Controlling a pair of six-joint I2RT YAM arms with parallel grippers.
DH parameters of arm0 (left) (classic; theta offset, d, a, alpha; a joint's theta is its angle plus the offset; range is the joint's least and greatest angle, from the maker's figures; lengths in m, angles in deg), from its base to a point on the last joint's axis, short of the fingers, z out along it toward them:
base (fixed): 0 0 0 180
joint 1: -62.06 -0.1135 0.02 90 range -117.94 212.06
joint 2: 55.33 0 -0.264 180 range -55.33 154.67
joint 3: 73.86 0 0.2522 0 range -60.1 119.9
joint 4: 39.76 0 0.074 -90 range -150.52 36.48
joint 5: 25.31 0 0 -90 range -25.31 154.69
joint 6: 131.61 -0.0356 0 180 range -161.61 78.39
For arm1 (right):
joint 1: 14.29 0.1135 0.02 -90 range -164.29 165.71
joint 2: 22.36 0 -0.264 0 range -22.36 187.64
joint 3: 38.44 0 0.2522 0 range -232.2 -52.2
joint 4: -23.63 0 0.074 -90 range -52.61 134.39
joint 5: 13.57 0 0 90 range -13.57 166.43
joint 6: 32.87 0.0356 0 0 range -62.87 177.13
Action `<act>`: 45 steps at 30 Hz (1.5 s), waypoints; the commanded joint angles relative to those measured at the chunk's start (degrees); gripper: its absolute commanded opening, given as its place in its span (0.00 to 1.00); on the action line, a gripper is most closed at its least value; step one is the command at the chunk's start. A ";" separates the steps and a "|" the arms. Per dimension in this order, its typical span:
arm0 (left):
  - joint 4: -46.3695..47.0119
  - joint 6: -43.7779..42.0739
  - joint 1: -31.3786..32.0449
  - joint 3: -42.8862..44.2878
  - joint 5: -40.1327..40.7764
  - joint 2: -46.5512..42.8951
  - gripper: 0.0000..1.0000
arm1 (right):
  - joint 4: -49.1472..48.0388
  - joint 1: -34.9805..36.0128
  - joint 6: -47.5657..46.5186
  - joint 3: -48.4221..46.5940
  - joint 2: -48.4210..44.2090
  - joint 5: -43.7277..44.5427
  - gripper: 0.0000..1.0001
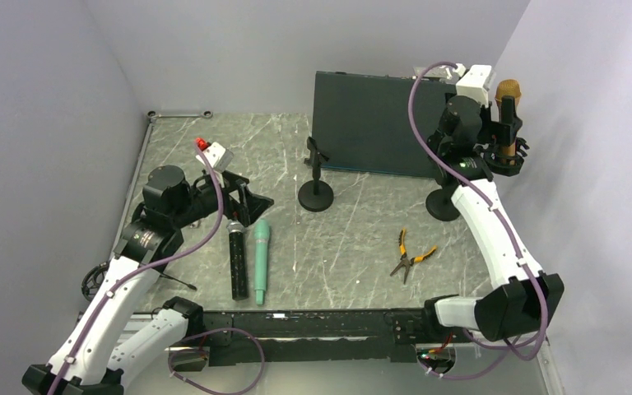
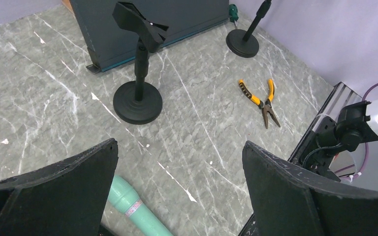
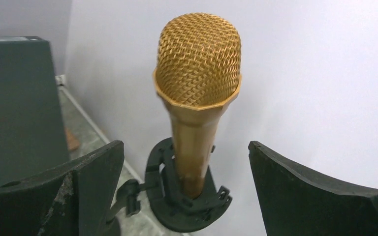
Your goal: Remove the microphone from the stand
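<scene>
Gold microphone (image 3: 197, 98) upright in stand clip (image 3: 177, 209), between the splayed fingers (image 3: 93, 172) of right gripper (image 3: 184, 150), untouched. Left gripper (image 2: 179, 147) likewise spread, empty; teal microphone (image 2: 133, 206) beside one finger.

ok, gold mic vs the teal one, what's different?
The gold microphone stands upright in a black clip; the teal microphone lies flat on the table. The gold one sits inside the open right gripper; the teal one lies loose near the open left gripper. Both are handheld microphones.
</scene>
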 commanded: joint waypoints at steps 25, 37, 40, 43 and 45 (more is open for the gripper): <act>1.65 -0.04 4.42 0.10 -0.95 1.22 1.00 | -19.29 -8.61 -20.84 -4.18 9.97 -2.13 0.55; 1.60 -0.20 4.43 -0.01 -0.35 1.84 0.99 | -26.72 -4.02 -30.93 -6.37 9.88 -2.34 0.35; 1.57 -0.30 4.47 -0.06 -0.09 1.67 0.99 | -29.03 -2.28 -34.24 -7.90 10.10 -2.39 0.33; 1.50 -0.37 4.43 -0.01 0.20 1.82 0.99 | -30.49 -1.41 -36.19 -9.66 10.20 -2.82 0.31; 1.50 -0.33 4.45 0.01 0.14 1.94 0.99 | -29.58 -0.71 -35.93 -11.30 10.29 -3.13 0.29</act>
